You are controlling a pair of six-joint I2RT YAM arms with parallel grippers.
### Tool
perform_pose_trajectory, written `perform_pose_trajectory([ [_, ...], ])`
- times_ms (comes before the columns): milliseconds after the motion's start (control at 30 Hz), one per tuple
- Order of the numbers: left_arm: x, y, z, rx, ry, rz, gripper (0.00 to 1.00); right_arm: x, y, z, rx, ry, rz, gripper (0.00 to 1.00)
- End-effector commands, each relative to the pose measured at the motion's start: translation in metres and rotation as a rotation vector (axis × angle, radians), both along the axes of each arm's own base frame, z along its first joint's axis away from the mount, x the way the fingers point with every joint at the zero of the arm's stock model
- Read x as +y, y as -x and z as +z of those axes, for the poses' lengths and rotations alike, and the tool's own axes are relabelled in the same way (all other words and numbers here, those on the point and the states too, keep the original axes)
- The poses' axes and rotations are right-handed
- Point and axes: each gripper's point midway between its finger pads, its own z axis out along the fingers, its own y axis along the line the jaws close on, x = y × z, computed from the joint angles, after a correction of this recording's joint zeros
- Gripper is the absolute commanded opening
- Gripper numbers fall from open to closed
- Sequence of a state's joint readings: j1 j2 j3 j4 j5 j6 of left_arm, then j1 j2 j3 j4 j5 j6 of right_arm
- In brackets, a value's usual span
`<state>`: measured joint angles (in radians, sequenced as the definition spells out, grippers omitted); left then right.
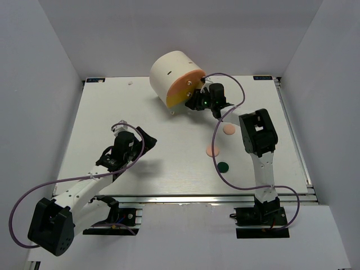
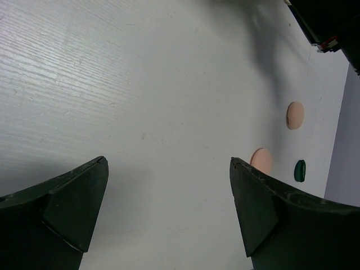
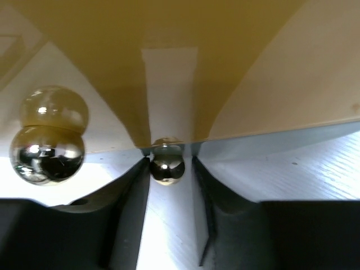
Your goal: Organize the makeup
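Note:
Two peach-pink discs (image 1: 229, 129) (image 1: 211, 151) and a dark green disc (image 1: 223, 166) lie flat on the table right of centre. They also show in the left wrist view, peach (image 2: 295, 115) (image 2: 262, 159) and green (image 2: 300, 170). My right gripper (image 1: 198, 102) is at the orange-yellow drawer front (image 1: 187, 90) of the cream cylinder (image 1: 170, 73). In the right wrist view it (image 3: 170, 163) is closed in round a small chrome knob (image 3: 166, 169). My left gripper (image 1: 148, 140) is open and empty over bare table, well left of the discs, and so too in its own view (image 2: 169, 163). No palettes, pad or cards show.
A second, larger chrome knob (image 3: 48, 154) sits left of the gripped one on the drawer front. A small chrome knob shows at the cylinder's lower edge. A small pale spot (image 1: 130, 83) lies near the back edge. White walls enclose the table on three sides.

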<state>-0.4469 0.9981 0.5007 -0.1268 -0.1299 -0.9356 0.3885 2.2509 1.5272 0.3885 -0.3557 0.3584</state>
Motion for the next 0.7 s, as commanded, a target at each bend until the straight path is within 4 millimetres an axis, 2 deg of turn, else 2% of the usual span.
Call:
perform_pose_trajectory([
  [0, -0.002, -0.008, 0.020, -0.047, 0.017, -0.001, 0.98, 0.007, -0.013, 0.019, -0.073, -0.034, 0.003, 0.37],
  [133, -0.003, -0.009, 0.022, -0.056, 0.022, -0.002, 0.98, 0.004, -0.005, 0.016, -0.070, -0.025, 0.019, 0.22],
  [200, -0.004, -0.010, 0.022, -0.059, 0.023, -0.004, 0.98, -0.001, -0.002, 0.020, -0.074, -0.022, 0.016, 0.20],
  [300, -0.003, -0.011, 0.023, -0.062, 0.021, 0.001, 0.98, -0.016, 0.014, 0.017, -0.054, -0.012, 0.006, 0.19],
  [333, -0.003, -0.011, 0.024, -0.064, 0.019, 0.001, 0.98, -0.020, 0.019, 0.027, -0.067, -0.018, 0.003, 0.19],
  [367, -0.002, -0.012, 0.025, -0.068, 0.021, 0.004, 0.98, -0.030, 0.032, 0.011, -0.026, -0.004, -0.004, 0.19],
  [400, -0.002, -0.011, 0.023, -0.067, 0.019, 0.004, 0.98, -0.032, 0.039, 0.012, -0.027, -0.003, 0.000, 0.19],
  [433, -0.003, -0.011, 0.024, -0.074, 0.023, 0.003, 0.98, -0.036, 0.045, 0.023, -0.043, -0.007, -0.001, 0.19],
  [467, -0.003, -0.011, 0.025, -0.076, 0.025, 0.001, 0.98, -0.045, 0.059, 0.009, -0.008, 0.007, -0.003, 0.19],
  [533, -0.005, -0.012, 0.024, -0.082, 0.031, -0.004, 0.98, -0.050, 0.069, 0.019, -0.029, 0.008, -0.001, 0.20],
  [600, -0.007, -0.014, 0.024, -0.088, 0.035, -0.018, 0.98, -0.057, 0.080, 0.012, -0.011, 0.015, -0.003, 0.25],
  [633, -0.013, -0.014, 0.026, -0.097, 0.047, -0.045, 0.98, -0.057, 0.082, 0.012, -0.010, 0.019, 0.000, 0.38],
  [667, -0.016, -0.015, 0.027, -0.106, 0.045, -0.068, 0.98, -0.058, 0.082, 0.010, -0.006, 0.021, 0.006, 0.46],
])
